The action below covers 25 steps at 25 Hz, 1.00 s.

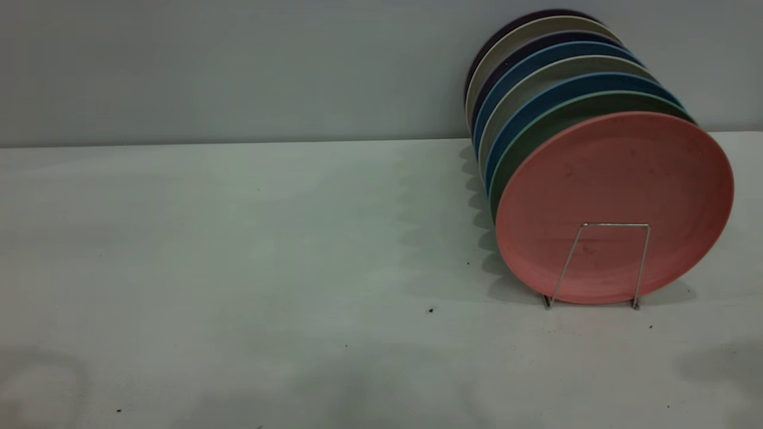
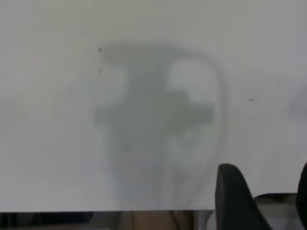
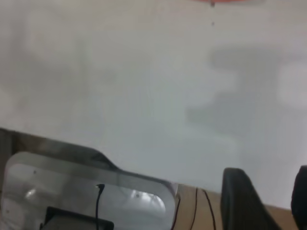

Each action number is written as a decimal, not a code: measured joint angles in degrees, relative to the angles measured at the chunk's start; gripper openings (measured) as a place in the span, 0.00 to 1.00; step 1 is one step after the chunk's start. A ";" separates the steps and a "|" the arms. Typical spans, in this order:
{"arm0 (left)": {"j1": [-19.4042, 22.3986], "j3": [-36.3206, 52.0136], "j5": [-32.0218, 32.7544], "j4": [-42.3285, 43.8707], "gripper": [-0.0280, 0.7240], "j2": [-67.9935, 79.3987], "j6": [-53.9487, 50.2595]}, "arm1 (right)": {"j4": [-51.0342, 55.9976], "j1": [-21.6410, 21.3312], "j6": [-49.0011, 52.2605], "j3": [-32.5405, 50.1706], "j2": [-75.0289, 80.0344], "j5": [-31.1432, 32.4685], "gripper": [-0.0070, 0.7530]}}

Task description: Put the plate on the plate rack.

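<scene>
Pink plate (image 1: 614, 205) stands upright in the plate rack (image 1: 602, 265), frontmost of the row of plates (image 1: 536, 77), at 3 o'clock on the white table (image 1: 238, 268). Left gripper (image 2: 261, 201) and right gripper (image 3: 264, 201) hover over bare table, fingers parted, holding nothing.

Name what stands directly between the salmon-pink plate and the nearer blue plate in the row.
A dark green plate stands there, shown in the exterior view: behind the salmon-pink plate, ahead of the blue plate. All lean together on the wire plate rack.
</scene>
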 joint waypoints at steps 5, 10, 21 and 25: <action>0.00 4.81 0.68 -1.63 0.52 -10.12 0.82 | -0.04 0.00 -0.06 4.42 -11.62 0.85 0.38; 0.00 10.23 1.82 -1.76 0.52 -19.90 0.87 | 0.39 0.00 -0.10 8.75 -23.85 1.17 0.38; 0.00 21.78 4.89 -2.04 0.52 -44.44 -0.66 | 0.71 0.00 -2.14 24.45 -46.03 1.17 0.38; 0.00 24.51 6.11 -1.80 0.52 -50.75 -0.71 | 0.21 0.00 -6.36 30.10 -51.35 1.06 0.38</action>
